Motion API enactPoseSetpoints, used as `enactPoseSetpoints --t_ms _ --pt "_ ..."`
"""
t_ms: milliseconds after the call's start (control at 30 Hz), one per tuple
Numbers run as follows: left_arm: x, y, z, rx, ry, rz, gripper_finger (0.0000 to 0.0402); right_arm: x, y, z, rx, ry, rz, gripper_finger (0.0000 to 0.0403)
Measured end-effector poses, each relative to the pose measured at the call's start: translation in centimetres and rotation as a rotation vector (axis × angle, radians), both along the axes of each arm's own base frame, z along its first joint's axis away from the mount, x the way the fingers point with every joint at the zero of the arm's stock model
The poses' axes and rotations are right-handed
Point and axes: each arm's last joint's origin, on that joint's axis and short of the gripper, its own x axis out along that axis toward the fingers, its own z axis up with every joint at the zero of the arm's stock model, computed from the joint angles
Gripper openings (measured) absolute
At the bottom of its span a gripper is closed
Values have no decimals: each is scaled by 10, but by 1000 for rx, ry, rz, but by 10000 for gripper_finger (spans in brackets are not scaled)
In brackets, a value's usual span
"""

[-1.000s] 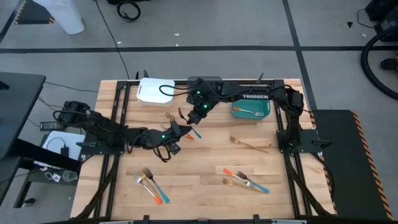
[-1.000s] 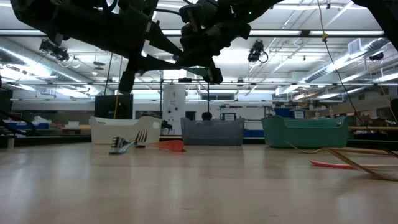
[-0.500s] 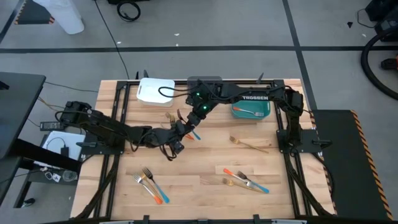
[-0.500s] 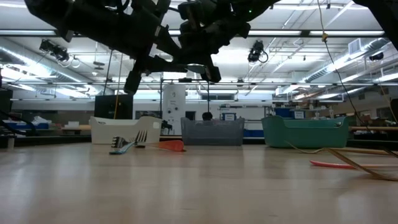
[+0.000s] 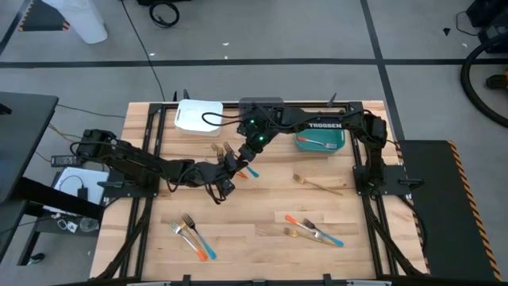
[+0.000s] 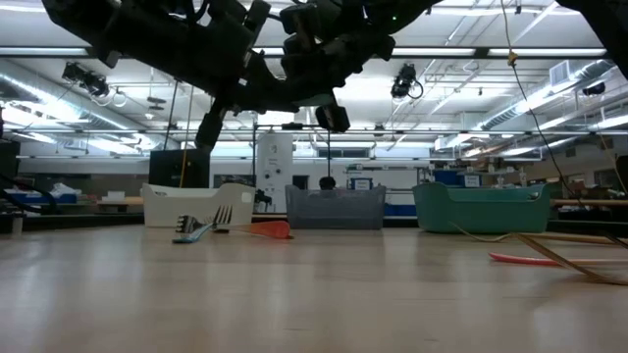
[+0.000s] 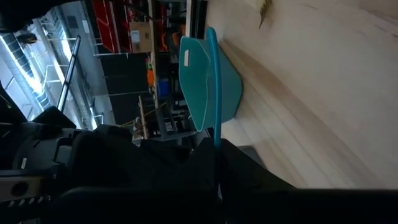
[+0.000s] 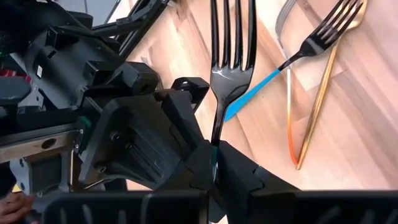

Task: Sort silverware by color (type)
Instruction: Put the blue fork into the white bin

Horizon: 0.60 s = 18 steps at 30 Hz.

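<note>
A fork (image 8: 230,56) with dark tines and a teal-blue handle hangs above the middle of the table, between both grippers. My left gripper (image 5: 228,161) reaches in from the table's left and is shut on the fork. My right gripper (image 5: 248,151) comes from the far right and has the same fork's handle between its fingers. The fork's tines (image 5: 228,148) point toward the far left. On the table below lie a blue-handled fork (image 8: 258,90), an orange-handled fork (image 8: 289,112) and a golden fork (image 8: 326,87). My left gripper pinches the fork's teal handle (image 7: 214,127) between its two fingers; the handle shows edge-on, rising from between them. The fork is clear of the table. My right arm hides how far along the handle the hold is. My right gripper has the handle just behind the neck (image 8: 215,152) between its two fingers. The fingers slant downward and lie along the fork, whose tines point away from them. The fork is lifted clear of the table.
At the far edge stand a white bin (image 5: 198,116), a grey bin (image 5: 262,102) half under my right arm, and a teal bin (image 5: 321,141) holding a fork. More forks lie at the near left (image 5: 194,237), near right (image 5: 313,232) and right of centre (image 5: 317,184).
My left gripper has gone a little toward the table's right, up to the fork that my right gripper holds, and has shut on its handle. My right arm and the fork have stayed in place above the table.
</note>
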Motion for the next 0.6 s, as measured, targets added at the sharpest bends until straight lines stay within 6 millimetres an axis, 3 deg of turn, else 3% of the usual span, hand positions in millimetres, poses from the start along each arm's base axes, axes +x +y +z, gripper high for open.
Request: enactPoseSetpoints --t_ms 367,600 --pt "-2 -1 -5 -120 -24 60 12 -10 -17 1 -25 1 50 124" --pt "-4 -3 -7 -222 -70 142 12 -23 -35 0 -212 77 -11 163"
